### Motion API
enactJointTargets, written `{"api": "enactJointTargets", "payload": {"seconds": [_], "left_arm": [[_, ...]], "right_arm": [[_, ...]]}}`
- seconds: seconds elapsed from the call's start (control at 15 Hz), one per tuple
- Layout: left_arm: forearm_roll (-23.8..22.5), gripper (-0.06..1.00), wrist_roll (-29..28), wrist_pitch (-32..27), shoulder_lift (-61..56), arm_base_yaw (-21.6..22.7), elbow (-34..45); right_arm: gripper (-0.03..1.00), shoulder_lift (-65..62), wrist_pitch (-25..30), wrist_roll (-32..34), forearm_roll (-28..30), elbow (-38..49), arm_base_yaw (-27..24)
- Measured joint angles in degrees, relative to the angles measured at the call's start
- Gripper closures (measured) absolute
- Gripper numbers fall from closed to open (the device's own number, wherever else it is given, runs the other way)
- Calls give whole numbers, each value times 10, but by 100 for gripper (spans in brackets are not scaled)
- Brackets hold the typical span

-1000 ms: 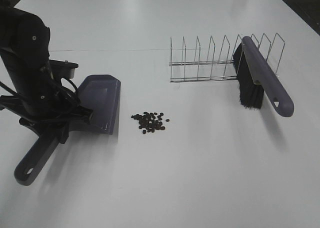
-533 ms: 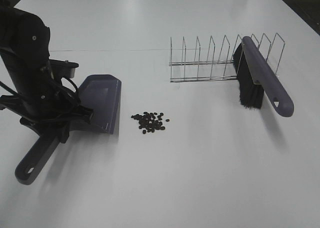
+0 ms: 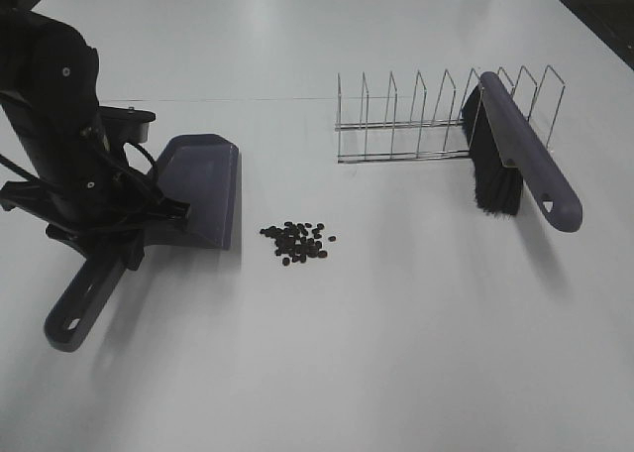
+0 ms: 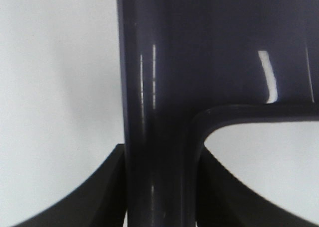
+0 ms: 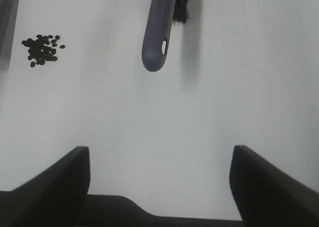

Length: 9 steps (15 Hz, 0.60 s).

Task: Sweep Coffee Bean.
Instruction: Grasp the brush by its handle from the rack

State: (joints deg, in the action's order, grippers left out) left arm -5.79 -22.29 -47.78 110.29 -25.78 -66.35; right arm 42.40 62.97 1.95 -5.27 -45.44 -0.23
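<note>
My left end effector is clenched on the handle of the dustpan. In its wrist view the two fingers press the glossy dark purple handle from either side. My right end effector is released, its jaws spread wide above the bare white worktop.

The coffee bean is a loose, flat heap of a few dozen tiny brown-black ovals with some stragglers at its edge. It lies on the worktop just past the pan's front lip, on the far side of the pan from my left end effector, and does not touch the lip. From my right end effector it lies ahead and well off toward my left arm's side.

The brush, purple-backed with black bristles, leans on the wire rack ahead of my right end effector, its handle tip pointing back toward it.

Since a second ago the dustpan has shifted with my left end effector, slightly toward the far side of the worktop. The heap, brush and rack lie as before
</note>
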Motion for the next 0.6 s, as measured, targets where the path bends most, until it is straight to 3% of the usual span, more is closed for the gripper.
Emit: {"api": "enactJointTargets", "payload": {"seconds": [0.27,0.6], "left_arm": [[-53,61,-48,10,0,-46,0],[-66,61,-58,18,0,-50,0]], "right_arm": [[27,135,11,11,-8,-51,0],[27,336,52,21,-18,-197,0]]}}
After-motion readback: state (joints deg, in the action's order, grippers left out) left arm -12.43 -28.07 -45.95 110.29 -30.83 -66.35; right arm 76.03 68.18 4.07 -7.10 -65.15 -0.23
